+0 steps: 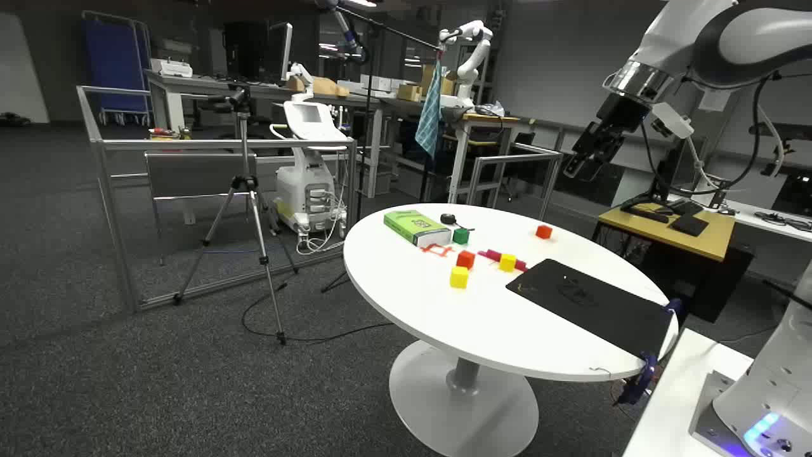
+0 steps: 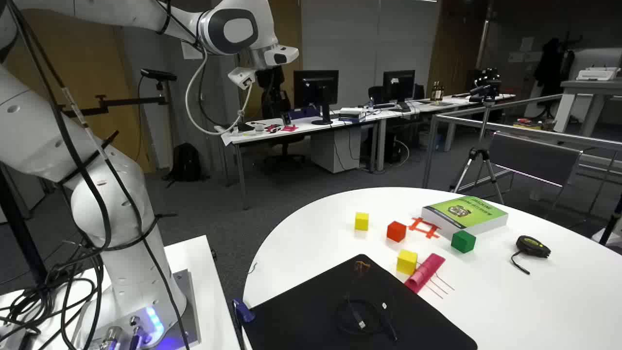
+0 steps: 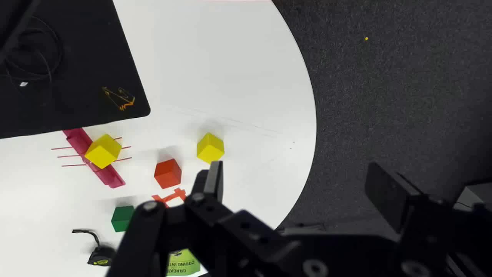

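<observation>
Hovering pincer (image 3: 295, 174), jaws apart, two yellow cubes (image 3: 210, 148), two red cubes (image 1: 465, 259), one green cube (image 2: 463, 241)

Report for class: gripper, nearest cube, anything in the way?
Gripper open, holding nothing. Nearest in wrist view: yellow cube, untouched. Red cube close by, possible snag.

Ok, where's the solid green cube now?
In an exterior view, the green cube sits right of centre, in front of the thick green book, left of the black tape measure.
</observation>
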Available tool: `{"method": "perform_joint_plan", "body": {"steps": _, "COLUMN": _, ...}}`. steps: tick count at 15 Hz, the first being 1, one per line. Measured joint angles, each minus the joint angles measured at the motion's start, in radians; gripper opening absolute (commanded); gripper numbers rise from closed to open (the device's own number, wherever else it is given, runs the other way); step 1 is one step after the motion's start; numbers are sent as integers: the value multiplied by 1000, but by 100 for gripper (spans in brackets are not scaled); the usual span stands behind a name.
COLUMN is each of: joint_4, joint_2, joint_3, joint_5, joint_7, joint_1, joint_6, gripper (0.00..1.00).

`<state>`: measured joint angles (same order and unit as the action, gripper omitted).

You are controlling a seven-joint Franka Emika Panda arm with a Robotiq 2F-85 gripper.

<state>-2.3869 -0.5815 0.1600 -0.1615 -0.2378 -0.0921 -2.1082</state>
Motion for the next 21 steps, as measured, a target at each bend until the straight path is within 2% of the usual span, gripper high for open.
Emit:
{"method": "perform_joint_plan", "body": {"steps": 3, "joint_4": 0, "joint_2": 1, "joint_3": -1, "joint_5": 6, "joint_7": 9, "joint_1": 0, "joint_6": 0, "gripper": 100}}
{"method": "perform_joint_plan", "body": {"steps": 5, "joint_4": -7, "joint_2": 2, "joint_3": -19, "joint_5": 38, "joint_7": 82, "joint_1": 2, "joint_6": -1, "gripper": 100}}
{"method": "perform_joint_plan", "body": {"steps": 7, "joint_4": -27, "joint_2": 6, "joint_3": -71, "joint_5": 87, "joint_7": 191, "joint_1": 13, "joint_6": -19, "gripper": 100}}
{"method": "perform_joint_plan", "body": {"steps": 10, "joint_4": -77, "joint_2": 27, "joint_3": -207, "joint_5": 148, "joint_7": 406, "joint_1": 49, "joint_6": -99, "gripper": 100}}
{"method": "perform_joint_plan", "body": {"steps": 13, "joint_4": -123, "joint_2": 81, "joint_3": -372, "joint_5": 145, "joint_7": 616, "joint_1": 77, "joint_6": -231, "gripper": 100}}
{"method": "perform_joint_plan", "body": {"steps": 15, "joint_4": -130, "joint_2": 143, "joint_3": -469, "joint_5": 144, "joint_7": 705, "joint_1": 103, "joint_6": -289, "gripper": 100}}
{"method": "perform_joint_plan", "body": {"steps": 17, "joint_4": -129, "joint_2": 172, "joint_3": -485, "joint_5": 144, "joint_7": 725, "joint_1": 119, "joint_6": -293, "gripper": 100}}
{"method": "perform_joint_plan", "body": {"steps": 21, "joint_4": -128, "joint_2": 161, "joint_3": -452, "joint_5": 143, "joint_7": 716, "joint_1": 116, "joint_6": -292, "gripper": 100}}
